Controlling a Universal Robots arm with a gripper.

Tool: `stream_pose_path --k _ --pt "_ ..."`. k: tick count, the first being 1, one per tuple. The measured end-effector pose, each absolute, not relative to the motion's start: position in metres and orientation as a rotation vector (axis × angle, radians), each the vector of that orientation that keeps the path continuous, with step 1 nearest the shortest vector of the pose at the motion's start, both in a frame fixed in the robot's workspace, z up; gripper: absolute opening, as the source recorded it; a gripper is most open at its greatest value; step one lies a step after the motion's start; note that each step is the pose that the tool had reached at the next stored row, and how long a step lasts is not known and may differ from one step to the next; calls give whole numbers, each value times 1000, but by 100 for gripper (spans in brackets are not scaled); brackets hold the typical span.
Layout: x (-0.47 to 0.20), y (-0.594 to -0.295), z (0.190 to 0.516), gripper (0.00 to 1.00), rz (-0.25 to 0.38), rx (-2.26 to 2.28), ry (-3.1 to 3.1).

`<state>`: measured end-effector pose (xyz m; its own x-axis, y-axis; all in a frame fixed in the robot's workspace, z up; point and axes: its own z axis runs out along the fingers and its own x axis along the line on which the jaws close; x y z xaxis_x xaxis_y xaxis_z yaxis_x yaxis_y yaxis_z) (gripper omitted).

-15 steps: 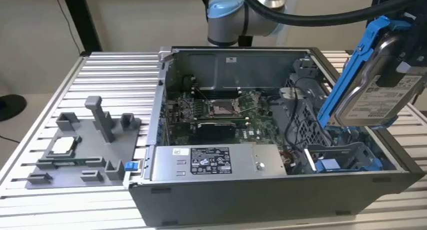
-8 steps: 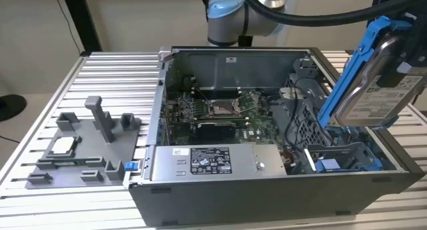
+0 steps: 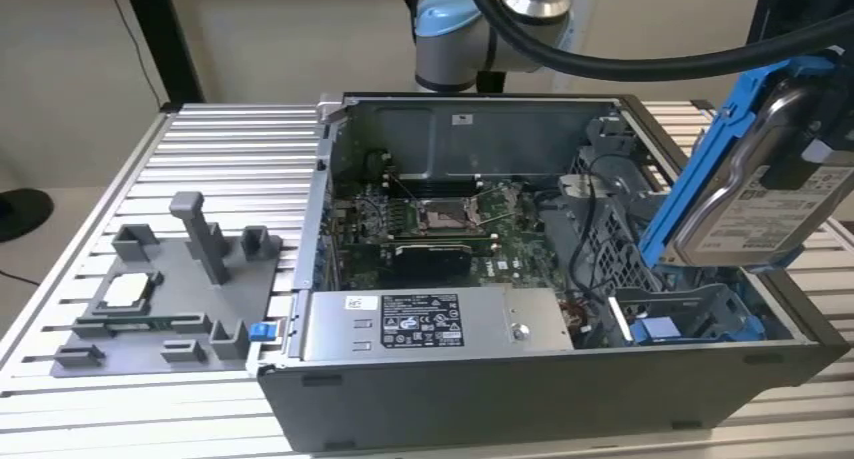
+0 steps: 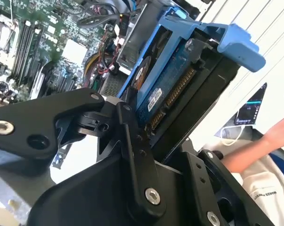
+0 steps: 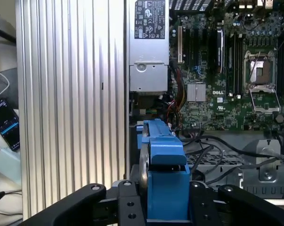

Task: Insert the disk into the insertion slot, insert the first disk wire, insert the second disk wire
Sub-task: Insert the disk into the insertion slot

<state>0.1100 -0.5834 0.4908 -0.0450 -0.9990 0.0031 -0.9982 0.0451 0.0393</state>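
The disk (image 3: 754, 194), a silver drive with a white label in a bright blue carrier, hangs tilted on edge above the open computer case's corner, at the exterior view's right. My gripper (image 3: 817, 154) is shut on it. In the first wrist view the blue carrier (image 5: 163, 165) stands edge-on between the black fingers (image 5: 127, 205). The second wrist view shows the disk's circuit-board underside (image 4: 172, 87) clamped in my gripper (image 4: 165, 113). Below the disk lies the insertion slot (image 3: 687, 309), a grey metal bay with a blue tab at its mouth.
The case holds a motherboard (image 3: 441, 219), a grey power-supply box (image 3: 434, 324) and loose black cables (image 3: 587, 244) beside the bay. A grey fixture block (image 3: 167, 299) sits on the ribbed table at the exterior view's left. A person's arm (image 4: 269, 139) and a phone (image 5: 5, 123) lie beyond the table edge.
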Motion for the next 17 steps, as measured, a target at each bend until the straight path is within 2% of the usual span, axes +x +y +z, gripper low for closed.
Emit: stream_pose_path --k 17 --pt "120 -586 473 0 -49 2130 -2275"
